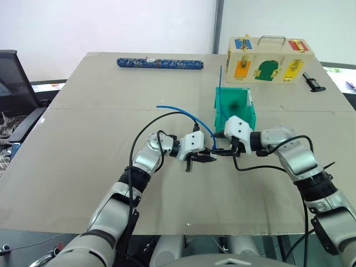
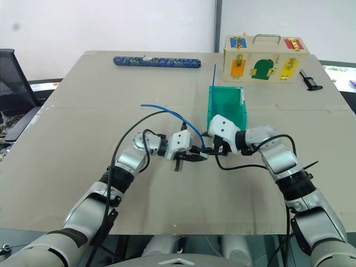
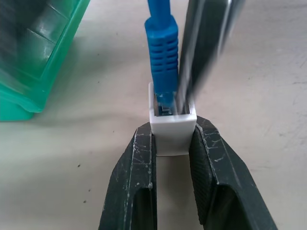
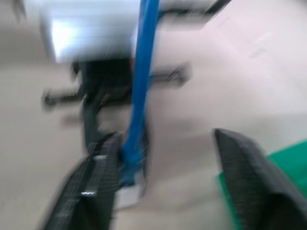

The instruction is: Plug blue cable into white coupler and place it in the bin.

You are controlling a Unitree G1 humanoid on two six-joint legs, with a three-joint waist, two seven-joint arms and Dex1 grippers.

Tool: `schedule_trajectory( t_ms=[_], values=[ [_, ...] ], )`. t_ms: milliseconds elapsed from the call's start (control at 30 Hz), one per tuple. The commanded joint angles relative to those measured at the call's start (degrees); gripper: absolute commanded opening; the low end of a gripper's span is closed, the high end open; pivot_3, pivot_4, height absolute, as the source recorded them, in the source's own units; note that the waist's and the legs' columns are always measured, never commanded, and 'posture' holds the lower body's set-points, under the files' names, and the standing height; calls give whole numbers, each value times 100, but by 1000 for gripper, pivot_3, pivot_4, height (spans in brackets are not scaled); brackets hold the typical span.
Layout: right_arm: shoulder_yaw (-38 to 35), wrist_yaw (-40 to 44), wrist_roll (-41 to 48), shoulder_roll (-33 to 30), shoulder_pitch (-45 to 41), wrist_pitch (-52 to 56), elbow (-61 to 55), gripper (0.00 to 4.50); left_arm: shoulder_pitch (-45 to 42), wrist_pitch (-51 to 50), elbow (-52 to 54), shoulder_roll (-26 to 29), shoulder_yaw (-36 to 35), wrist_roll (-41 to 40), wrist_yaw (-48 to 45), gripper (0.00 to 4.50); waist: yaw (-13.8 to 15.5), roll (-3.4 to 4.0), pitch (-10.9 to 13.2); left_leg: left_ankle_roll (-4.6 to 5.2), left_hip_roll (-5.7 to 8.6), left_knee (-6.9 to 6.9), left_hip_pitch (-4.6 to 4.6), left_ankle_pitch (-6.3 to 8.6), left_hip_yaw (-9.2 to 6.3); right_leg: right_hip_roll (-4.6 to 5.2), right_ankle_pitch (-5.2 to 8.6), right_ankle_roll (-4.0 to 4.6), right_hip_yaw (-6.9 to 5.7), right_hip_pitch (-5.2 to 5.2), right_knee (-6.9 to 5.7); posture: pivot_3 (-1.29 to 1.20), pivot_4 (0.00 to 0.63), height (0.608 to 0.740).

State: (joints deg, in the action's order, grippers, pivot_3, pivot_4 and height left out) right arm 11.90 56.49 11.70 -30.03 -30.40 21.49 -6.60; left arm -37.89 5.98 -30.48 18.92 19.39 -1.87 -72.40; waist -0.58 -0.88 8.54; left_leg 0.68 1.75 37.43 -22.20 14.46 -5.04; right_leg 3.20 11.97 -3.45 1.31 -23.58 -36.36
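The blue cable (image 3: 160, 52) sits with its plug inside the white coupler (image 3: 172, 128), which my left claw (image 3: 172, 158) pinches between its fingers just above the surface (image 1: 83, 167). My right claw (image 4: 168, 158) stands spread beside the cord, gripping nothing. The bin (image 1: 236, 111) waits just beyond both claws. I judge the joint seated; I should keep the left pinch firm and carry coupler and cord over the rim without tugging.
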Motion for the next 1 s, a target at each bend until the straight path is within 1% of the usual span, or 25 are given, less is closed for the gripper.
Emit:
schedule_trajectory(
  t_ms=[33, 133, 200, 300, 333, 367, 400, 467, 500, 600, 733, 800, 833, 867, 933, 967, 1000],
  values=[
    [-907, -446, 497, -122, 368, 184, -1299, 4466, 57, -302, 420, 25, -76, -170, -46, 364, -7, -1, 0, 0, 1, 0, -5, 0, -2, 1, 0, 0, -1, -5, 3, 0, 150, 738],
    [-1401, -751, 866, -195, 1137, 496, -2286, 4466, 89, -759, 733, 70, -205, -338, 3, 364, 4, -1, 1, 0, 0, -8, -11, 0, -7, 0, 1, -1, -10, -6, 11, 0, 150, 738],
    [-1677, -964, 978, -247, 1809, 625, -2921, 4466, 108, -1333, 1116, 48, -391, -557, 184, 364, -7, 0, 3, 0, -2, -7, -20, 0, -8, -1, 2, -1, -25, -7, 13, 0, 150, 738],
    [-2083, -1674, 976, -41, 2647, 881, -3677, 4466, -98, -2825, 1749, -47, -739, -1023, 633, 364, 0, -1, 8, 1, -3, -1, -22, 0, -10, 1, 2, -2, -22, -9, 5, 0, 150, 738],
    [-2184, -1893, 830, 17, 3029, 871, -3906, 4466, -273, -3457, 1912, -99, -876, -1214, 812, 364, -8, -2, 8, 1, -3, 5, -23, 0, -11, 1, 2, -3, -23, -9, 3, 0, 150, 738],
    [-2260, -2068, 721, 76, 3365, 853, -4085, 4466, -456, -4037, 2015, -138, -992, -1367, 969, 364, 8, -1, 9, 1, -2, 7, -20, 0, -10, 1, 3, -4, -20, -8, -2, 0, 150, 738],
    [-2360, -2265, 610, 193, 3828, 815, -4281, 4466, -796, -4766, 2008, -192, -1112, -1549, 1130, 364, 10, -8, 12, 1, 2, 9, -21, 0, -9, 1, 15, -24, -25, -5, -3, 0, 150, 738],
    [-2414, -2555, 453, 340, 4350, 749, -4481, 4466, -1229, -5602, 1955, -245, -1249, -1771, 1337, 364, 17, -10, 13, 1, 2, 13, -19, 0, -9, -3, 18, -28, -40, 3, -3, 0, 150, 738],
    [-2405, -2647, 373, 390, 4601, 693, -4552, 4466, -1490, -5876, 1827, -326, -1326, -1851, 1468, 364, -3, -9, 13, 1, 1, 14, -19, 0, -9, -5, 19, -29, -39, 3, -6, 0, 150, 738],
    [-2452, -2950, 218, 633, 5253, 535, -4780, 4466, -2624, -6264, 495, -792, -1580, -1751, 2171, 364, -4, -12, 14, 1, 4, 13, -7, 0, 3, -6, 20, -31, -26, 8, -6, 0, 150, 738],
    [-2468, -3124, 139, 743, 5486, 403, -4874, 4466, -3695, -5737, -1382, -1185, -1674, -1528, 2475, 364, -55, -16, 18, 0, 3, 3, 8, 0, 22, -7, 24, -37, -8, 10, -1, 0, 150, 738],
    [-2450, -3179, 102, 746, 5533, 355, -4893, 4500, -4154, -5643, -2189, -1301, -1701, -1441, 2547, 1408, -50, -23, 25, 1, 2, -2, 13, 0, 26, -11, 27, -39, -4, 11, 0, 0, 150, 738],
    [-2445, -3210, 86, 755, 5548, 335, -4906, 4500, -4341, -5566, -2511, -1332, -1733, -1403, 2590, 1740, -52, -25, 29, 0, 1, -3, 13, 0, 27, -13, 27, -39, -3, 10, 0, 0, 150, 738],
    [-2447, -3231, 80, 756, 5561, 320, -4921, 4500, -4497, -5482, -2760, -1342, -1779, -1381, 2651, 2189, -55, -24, 31, 0, 1, -6, 13, 0, 28, -13, 27, -39, -2, 9, 1, 0, 150, 738],
    [-2442, -3268, 67, 750, 5582, 300, -4946, 4500, -4693, -5446, -3036, -1318, -1838, -1353, 2612, 3204, -54, -24, 32, 0, 1, -9, 11, 0, 30, -12, 27, -39, 0, 7, 3, 0, 150, 738],
    [-2443, -3282, 64, 747, 5579, 296, -4947, 4500, -4741, -5577, -3037, -1272, -1820, -1366, 2442, 3562, -49, -25, 33, 0, 1, -10, 9, 0, 30, -12, 27, -39, 0, 6, 5, 0, 150, 738],
    [-2432, -3294, 56, 744, 5570, 296, -4945, 4500, -4759, -5740, -3000, -1215, -1796, -1387, 2262, 4068, -46, -25, 34, 0, 1, -10, 8, 0, 30, -11, 27, -39, 1, 6, 6, 0, 150, 738]
  ],
)
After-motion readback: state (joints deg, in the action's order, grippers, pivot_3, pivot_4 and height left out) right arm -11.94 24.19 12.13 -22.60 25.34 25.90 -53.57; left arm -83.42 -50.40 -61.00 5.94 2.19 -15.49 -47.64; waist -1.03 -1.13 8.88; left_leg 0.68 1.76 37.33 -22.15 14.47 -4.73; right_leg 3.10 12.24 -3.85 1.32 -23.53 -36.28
